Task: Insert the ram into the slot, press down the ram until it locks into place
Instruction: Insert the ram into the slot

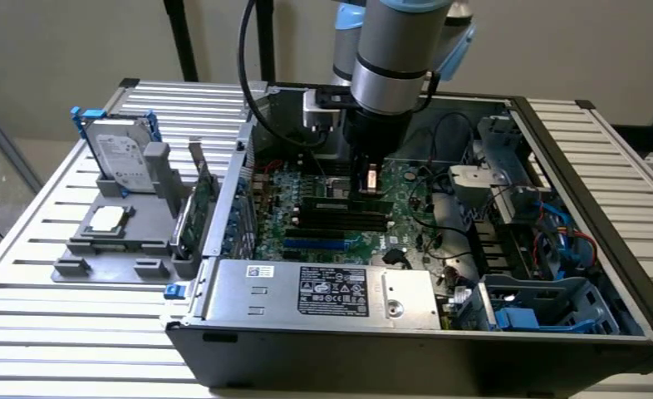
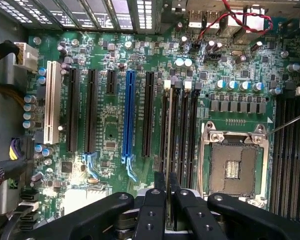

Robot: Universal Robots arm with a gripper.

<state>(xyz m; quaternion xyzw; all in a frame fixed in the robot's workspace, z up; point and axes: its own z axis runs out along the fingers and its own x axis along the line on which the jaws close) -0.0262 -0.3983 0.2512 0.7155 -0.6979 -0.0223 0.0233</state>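
Ram (image 2: 169, 130): judged light, stiff, brittle. Fingers (image 2: 152, 210) clamp its flat faces, edge-on over black slots (image 2: 184, 130) beside processor socket (image 2: 235, 167).

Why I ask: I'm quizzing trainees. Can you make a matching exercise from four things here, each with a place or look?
1. ram
2. drive
3. power supply
4. socket

A. silver box with a black label
B. in the grey stand, outside the case
C. has no chip in it
D. between the fingers of the hand

Pairs: 1-D, 2-B, 3-A, 4-C
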